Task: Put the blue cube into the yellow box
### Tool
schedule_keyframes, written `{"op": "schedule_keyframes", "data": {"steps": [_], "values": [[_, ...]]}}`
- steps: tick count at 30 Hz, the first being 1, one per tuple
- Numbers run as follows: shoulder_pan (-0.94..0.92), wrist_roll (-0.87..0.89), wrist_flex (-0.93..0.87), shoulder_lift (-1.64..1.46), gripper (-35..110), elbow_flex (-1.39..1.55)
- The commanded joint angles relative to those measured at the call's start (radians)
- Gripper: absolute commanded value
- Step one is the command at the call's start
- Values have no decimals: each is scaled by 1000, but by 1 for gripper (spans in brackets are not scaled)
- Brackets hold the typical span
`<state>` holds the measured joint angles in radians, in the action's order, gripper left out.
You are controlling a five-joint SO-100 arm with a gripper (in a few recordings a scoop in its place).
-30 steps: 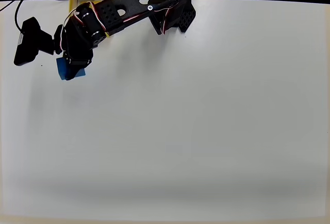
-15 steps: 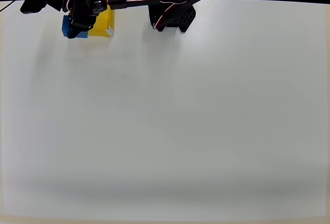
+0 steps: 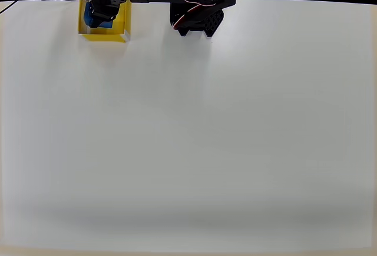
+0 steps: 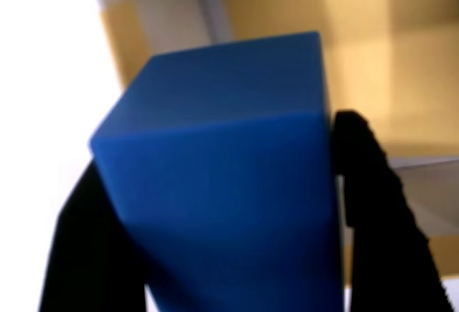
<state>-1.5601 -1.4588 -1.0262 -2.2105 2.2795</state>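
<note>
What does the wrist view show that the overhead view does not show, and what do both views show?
The wrist view alone shows the grasp closely: the gripper has one dark finger on each side of the blue cube, with the yellow floor of the box beyond it. The overhead view alone shows the white table, the arm's base and the yellow box's place at the table's far edge. Both views show the blue cube held over the yellow box.
</note>
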Motion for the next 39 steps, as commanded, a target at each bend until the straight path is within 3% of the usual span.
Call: {"op": "schedule_keyframes", "data": {"steps": [1, 13, 20, 25, 30, 34, 39], "values": [[-43, -40, 46, -86, 18, 11], [-74, -103, 138, -84, 19, 130], [-109, -72, 255, -97, 35, 187], [-109, -89, 249, -103, 38, 187], [-109, -166, 94, -147, 35, 124], [-100, -253, -74, -242, 23, 67], [-26, -308, -130, -347, 12, 66]]}}
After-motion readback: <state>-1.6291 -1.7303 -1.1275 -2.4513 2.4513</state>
